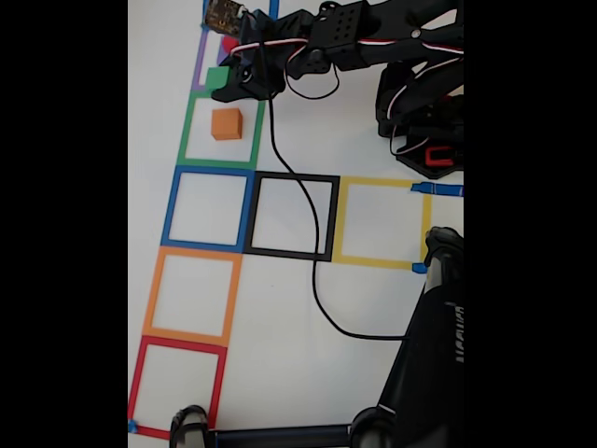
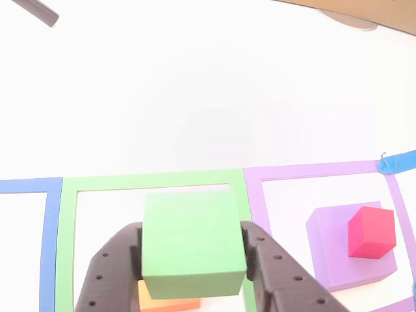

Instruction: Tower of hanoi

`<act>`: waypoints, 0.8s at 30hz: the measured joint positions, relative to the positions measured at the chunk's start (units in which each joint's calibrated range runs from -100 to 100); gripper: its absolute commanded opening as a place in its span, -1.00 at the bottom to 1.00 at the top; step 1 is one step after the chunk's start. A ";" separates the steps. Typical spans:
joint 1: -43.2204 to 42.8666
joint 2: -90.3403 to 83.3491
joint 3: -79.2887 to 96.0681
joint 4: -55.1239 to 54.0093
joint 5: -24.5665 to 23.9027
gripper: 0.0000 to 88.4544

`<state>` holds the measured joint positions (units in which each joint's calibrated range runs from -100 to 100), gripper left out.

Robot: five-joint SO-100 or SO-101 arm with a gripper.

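Tool point(image 2: 192, 260) clamped on green cube point(image 2: 192, 244), fingers point(image 2: 114, 273) pressed to both side faces, cube held up off the bench point(image 2: 195, 84) w/ the orange cube point(image 2: 166, 302) peeking out directly beneath, inside the green tape square point(image 2: 68, 227).

L to R in the other view: blue tape point(image 2: 45, 214) at far left, then green square w/ orange + held green, then purple tape square point(image 2: 260, 195) w/ purple cube point(image 2: 338, 250) and red cube point(image 2: 370, 233) sitting on top of it.

Fixed view: orange cube point(image 1: 226, 123) sits alone in its square, arm point(image 1: 326, 42) reaching over it.

Risks, as I judge: green looks aimed at orange. If released off-centre or too high it could tip or slide off. Lowering too far could shove orange out of place. Grip is only on the side faces, so a slip or twist is poss.
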<state>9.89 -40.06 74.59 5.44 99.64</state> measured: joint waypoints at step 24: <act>-2.93 25.75 6.99 -35.95 0.00 -0.97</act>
<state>6.96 -14.31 81.58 -30.51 99.64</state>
